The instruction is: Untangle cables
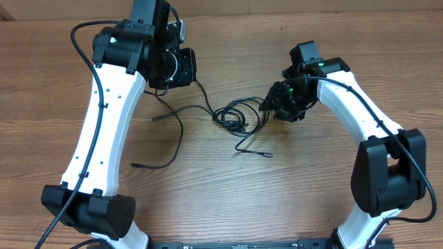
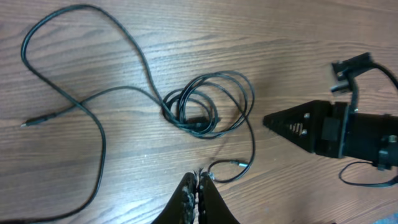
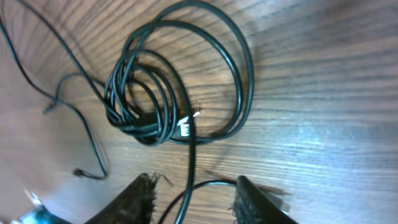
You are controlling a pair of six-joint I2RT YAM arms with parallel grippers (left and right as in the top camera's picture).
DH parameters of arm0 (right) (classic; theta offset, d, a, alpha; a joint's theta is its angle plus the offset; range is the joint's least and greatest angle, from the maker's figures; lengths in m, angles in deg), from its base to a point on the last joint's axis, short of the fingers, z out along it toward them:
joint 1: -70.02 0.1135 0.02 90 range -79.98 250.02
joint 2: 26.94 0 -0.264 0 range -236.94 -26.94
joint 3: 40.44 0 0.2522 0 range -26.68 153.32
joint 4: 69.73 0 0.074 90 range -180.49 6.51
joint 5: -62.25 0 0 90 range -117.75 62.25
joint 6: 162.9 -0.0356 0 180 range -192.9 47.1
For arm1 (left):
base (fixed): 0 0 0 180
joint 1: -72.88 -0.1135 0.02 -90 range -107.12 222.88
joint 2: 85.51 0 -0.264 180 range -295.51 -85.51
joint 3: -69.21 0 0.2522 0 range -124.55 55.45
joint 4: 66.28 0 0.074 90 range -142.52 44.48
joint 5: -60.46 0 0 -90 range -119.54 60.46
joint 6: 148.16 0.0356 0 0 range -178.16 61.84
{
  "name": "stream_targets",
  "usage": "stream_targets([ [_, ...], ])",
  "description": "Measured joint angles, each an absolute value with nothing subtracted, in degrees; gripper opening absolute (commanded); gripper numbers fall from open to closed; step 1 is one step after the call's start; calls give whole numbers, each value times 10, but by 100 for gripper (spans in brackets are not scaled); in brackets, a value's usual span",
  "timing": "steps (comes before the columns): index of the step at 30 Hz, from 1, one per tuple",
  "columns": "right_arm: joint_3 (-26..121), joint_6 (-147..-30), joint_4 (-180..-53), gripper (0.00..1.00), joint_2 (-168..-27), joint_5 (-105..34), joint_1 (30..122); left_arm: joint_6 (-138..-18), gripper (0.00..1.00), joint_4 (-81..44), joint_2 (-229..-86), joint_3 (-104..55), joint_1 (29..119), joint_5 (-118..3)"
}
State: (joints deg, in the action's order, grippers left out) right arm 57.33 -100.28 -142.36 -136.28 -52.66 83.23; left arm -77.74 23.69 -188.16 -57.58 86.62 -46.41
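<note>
My left end effector (image 2: 198, 186) is squeezed narrow. I think it holds nothing. My right end effector (image 3: 196, 198) is partly open with a cord between its fingers, ready to grab. The cables (image 1: 232, 117) lie bunched mid-worktop (image 1: 311, 194).

Left arm (image 1: 114, 121): white link shells, black joint housings, thick black wire (image 1: 99, 93) clipped along link. Right arm (image 1: 346, 107): same white/black build, green indicator light (image 1: 320, 67) at wrist. Left gripper (image 2: 198, 182): jaws matte black, pebbled texture. Right gripper (image 3: 196, 186): jaws black, rough edges.
</note>
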Motion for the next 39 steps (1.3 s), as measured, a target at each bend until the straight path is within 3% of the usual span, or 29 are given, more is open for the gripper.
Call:
stream_targets([
  [1,573,-999,-1426,4,-1363,-526,832,-777,4,238,-1882,-575,866,-464],
  [7,573,-983,-1435,4,-1363,-502,832,-777,4,247,-1882,-575,866,-450],
  [8,573,-982,-1440,5,-1363,-496,832,-777,4,251,-1882,-575,866,-446],
  [10,573,-981,-1447,19,-1363,-484,832,-777,5,267,-1882,-574,866,-433],
  [14,573,-973,-1457,28,-1363,-463,832,-777,7,292,-1882,-573,866,-399],
  [17,573,-972,-1462,45,-1363,-443,831,-775,35,301,-1882,-564,866,-383],
  [18,573,-973,-1462,46,-1363,-439,831,-775,35,302,-1882,-557,866,-378],
  [21,573,-968,-1468,53,-1363,-420,830,-777,33,302,-1882,-533,866,-372],
  [25,573,-972,-1471,98,-1363,-400,823,-777,33,302,-1882,-496,866,-368],
  [33,573,-968,-1473,100,-1363,-387,813,-777,31,274,-1882,-428,866,-373],
  [37,573,-969,-1462,100,-1363,-387,813,-778,4,234,-1882,-381,866,-402],
  [39,573,-968,-1453,100,-1363,-387,813,-777,5,213,-1882,-361,866,-421],
])
